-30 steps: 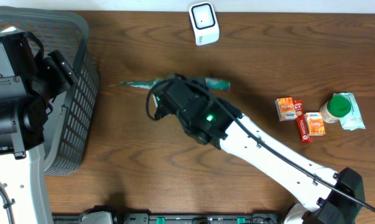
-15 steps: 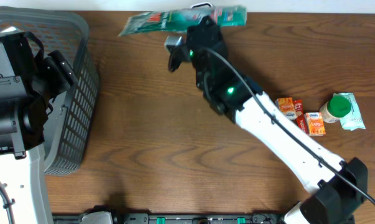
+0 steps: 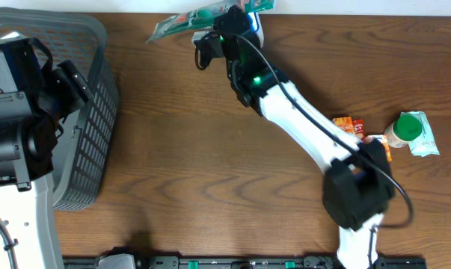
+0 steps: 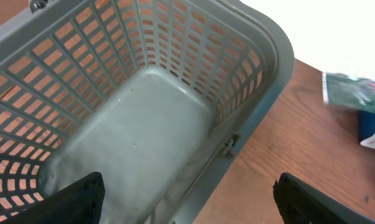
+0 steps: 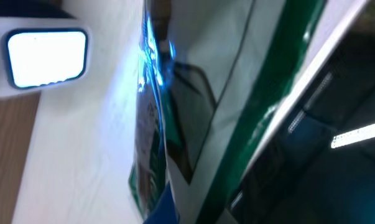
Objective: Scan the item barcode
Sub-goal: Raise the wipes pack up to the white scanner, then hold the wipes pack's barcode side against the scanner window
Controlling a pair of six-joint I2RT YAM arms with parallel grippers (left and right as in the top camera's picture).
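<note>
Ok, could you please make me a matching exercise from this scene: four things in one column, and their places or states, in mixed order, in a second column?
Things:
1. basket
2. packet
3. jar
4. left gripper

Places or states:
A. on the right side of the table, near the orange boxes
B. open, above the basket
C. grey, at the left side of the table
D. held by the right gripper at the far edge of the table

Pairs: 1-C, 2-D, 3-A, 4-B.
</note>
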